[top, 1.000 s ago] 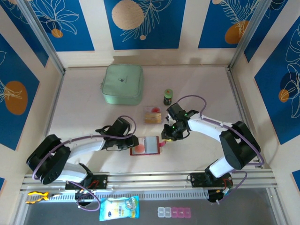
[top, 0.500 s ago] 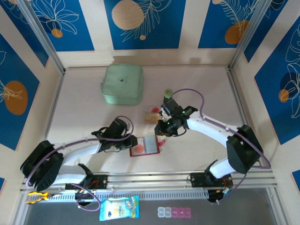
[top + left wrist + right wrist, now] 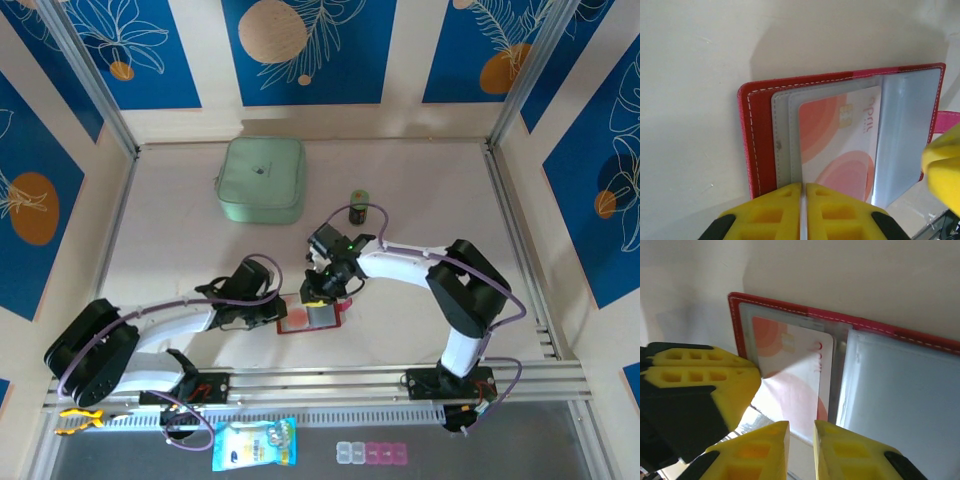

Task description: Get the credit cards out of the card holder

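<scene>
Left jaws pinch card holder (image 3: 757, 150); right jaws slightly parted over credit card (image 3: 795, 365) (edge hidden).

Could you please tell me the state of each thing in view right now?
card holder: open, lying flat.
credit card: in the holder's clear pocket.
left gripper: shut on the card holder's near edge.
right gripper: jaws narrowly apart at the card; grip unclear.
mint-green case: closed.
small jar: upright.

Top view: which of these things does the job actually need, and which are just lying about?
Belongs to the job: red card holder, lying open; credit card in its clear pocket.

Just lying about: mint-green case; small green-lidded jar; blue packet and row of little boxes near the arms' bases.
</scene>
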